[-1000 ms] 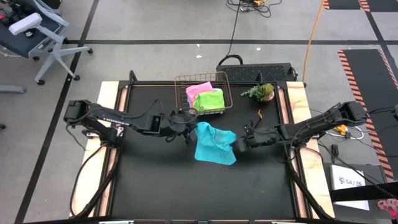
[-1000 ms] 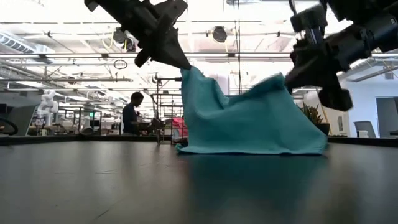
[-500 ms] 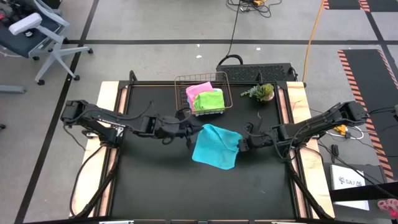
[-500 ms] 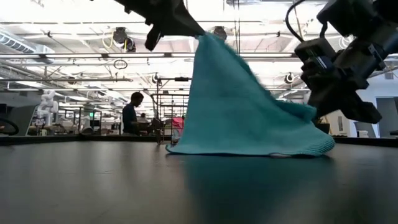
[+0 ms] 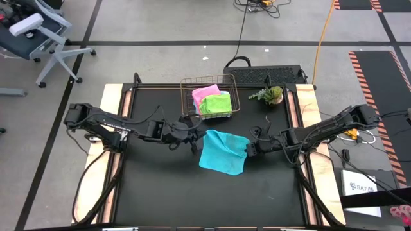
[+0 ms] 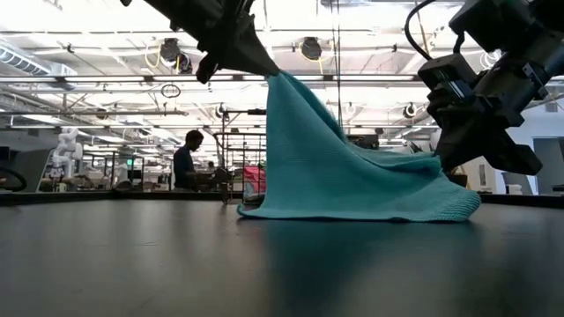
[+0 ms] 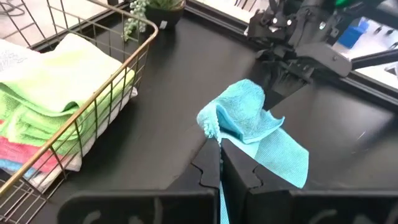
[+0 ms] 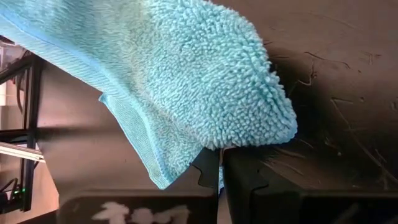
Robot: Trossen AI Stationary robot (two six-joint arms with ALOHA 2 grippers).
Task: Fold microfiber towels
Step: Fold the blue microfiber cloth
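Mid-fold on the soft cyan-blue microfiber towel (image 5: 222,152), sitting at table centre. The left gripper (image 5: 196,136) is pinched shut on its 10 o'clock corner, lifted high, while the right gripper (image 5: 249,149) is clamped on the 3 o'clock edge, low near the mat. I'd guess the next move is carrying the raised corner across to meet the opposite edge. The copper wire basket (image 5: 186,82) at 12 o'clock holds a folded lime green cloth (image 5: 216,102) and a pink one (image 5: 204,92) (looks done).
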